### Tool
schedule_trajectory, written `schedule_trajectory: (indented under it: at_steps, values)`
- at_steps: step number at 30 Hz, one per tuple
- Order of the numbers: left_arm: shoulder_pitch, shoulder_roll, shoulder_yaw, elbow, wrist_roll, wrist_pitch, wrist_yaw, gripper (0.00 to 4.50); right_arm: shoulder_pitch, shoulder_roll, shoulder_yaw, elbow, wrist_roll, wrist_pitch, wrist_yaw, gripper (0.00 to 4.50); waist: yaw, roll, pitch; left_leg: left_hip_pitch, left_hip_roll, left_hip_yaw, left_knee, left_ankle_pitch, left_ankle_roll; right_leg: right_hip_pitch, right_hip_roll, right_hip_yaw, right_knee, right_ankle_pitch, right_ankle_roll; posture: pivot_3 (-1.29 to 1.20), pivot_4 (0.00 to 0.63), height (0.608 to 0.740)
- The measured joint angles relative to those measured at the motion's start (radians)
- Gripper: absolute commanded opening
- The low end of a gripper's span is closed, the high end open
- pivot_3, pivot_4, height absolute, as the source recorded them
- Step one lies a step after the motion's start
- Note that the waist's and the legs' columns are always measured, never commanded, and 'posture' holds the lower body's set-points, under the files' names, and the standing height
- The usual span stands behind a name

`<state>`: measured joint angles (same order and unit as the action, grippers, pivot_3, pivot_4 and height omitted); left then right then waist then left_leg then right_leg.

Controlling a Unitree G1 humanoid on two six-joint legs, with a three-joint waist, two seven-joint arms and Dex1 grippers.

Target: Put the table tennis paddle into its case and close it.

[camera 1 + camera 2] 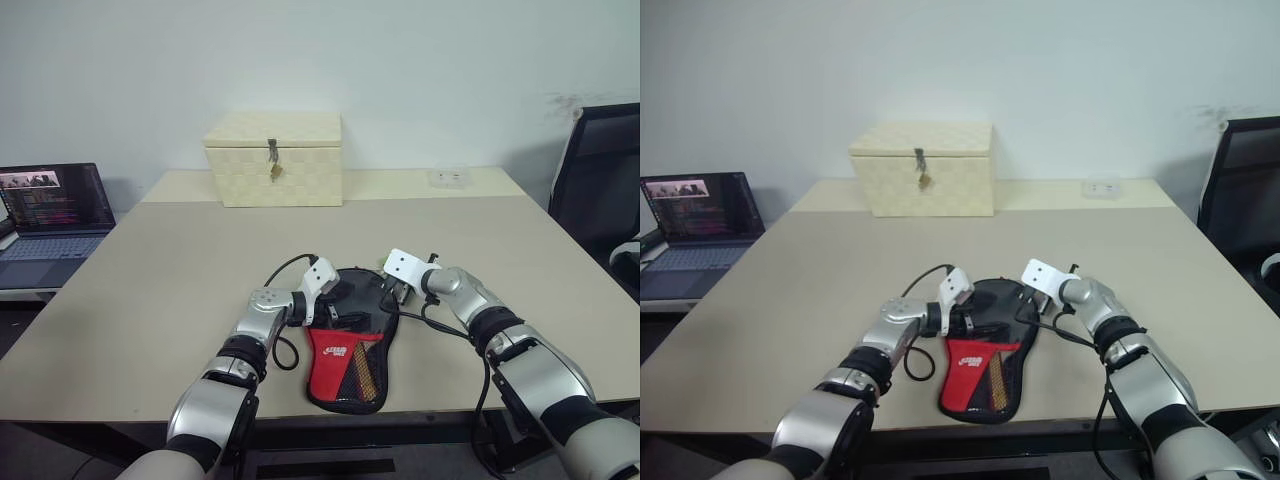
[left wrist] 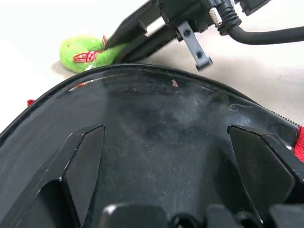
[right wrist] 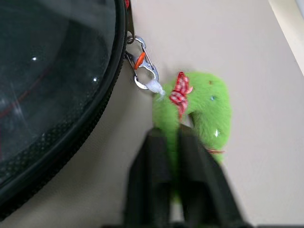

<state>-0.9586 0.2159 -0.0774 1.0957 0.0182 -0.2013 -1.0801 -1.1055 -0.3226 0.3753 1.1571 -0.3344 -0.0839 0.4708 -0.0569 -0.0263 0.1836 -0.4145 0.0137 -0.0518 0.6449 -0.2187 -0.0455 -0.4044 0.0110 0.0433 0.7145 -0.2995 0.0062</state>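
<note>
We have the case (image 1: 348, 345) lying flat near the front edge of the table (image 1: 150, 290), its red lower part toward us and its round black head on the far side. Of the table tennis paddle we can make out nothing separately; we judge it is already inside the cover, though we cannot confirm that. Our right gripper (image 3: 172, 142) is pinched tight on the fuzzy green zipper tag (image 3: 202, 111), which hangs by a small metal clip (image 3: 142, 66) from the case's rim on its far right side. Our left gripper (image 2: 166, 156) stands wide, its fingers (image 2: 83, 161) spread over the black top of the case as if to hold it down. The main risk, as we see it, is the soft tag: the pinch looks to sit on plush, not on the clip, so a hard pull could slip off it or stretch it without moving the slider. If our left gripper is not pressing firmly, the whole case may slide or swing toward the pull instead of zipping. A pull off the line of the curved zip could jam the slider or catch the fabric.
</note>
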Motion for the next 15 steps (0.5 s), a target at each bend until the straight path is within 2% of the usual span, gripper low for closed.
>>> schedule_trajectory:
  at_steps: [6, 9, 15]
  values:
    - [-0.022, -0.008, -0.025, 0.046, 0.031, -0.029, 0.005, 4.50, 0.044, -0.104, -0.004, -0.118, 0.000, 0.005, 0.055, 0.04, 0.002, 0.001, -0.001, 0.000, 0.000, 0.000, 0.000, 0.000, 0.000, 0.001, 0.000, 0.000, 0.000, 0.000, 0.000, 0.00, 0.150, 0.740]
    - [-0.027, -0.016, -0.025, 0.059, 0.032, -0.031, 0.011, 4.50, 0.137, -0.165, -0.013, -0.270, 0.003, 0.039, 0.110, 0.04, 0.005, 0.002, -0.002, 0.000, -0.001, -0.001, 0.000, 0.000, 0.000, 0.002, 0.000, 0.000, -0.001, 0.000, 0.000, 0.00, 0.150, 0.740]
    - [-0.026, -0.026, -0.028, 0.071, 0.032, -0.049, 0.001, 4.50, 0.382, -0.314, -0.065, -0.700, 0.025, 0.215, 0.251, 0.04, 0.019, 0.003, -0.002, 0.001, -0.001, -0.001, 0.000, 0.000, 0.000, 0.003, 0.000, -0.001, -0.001, -0.001, 0.001, 0.00, 0.150, 0.740]
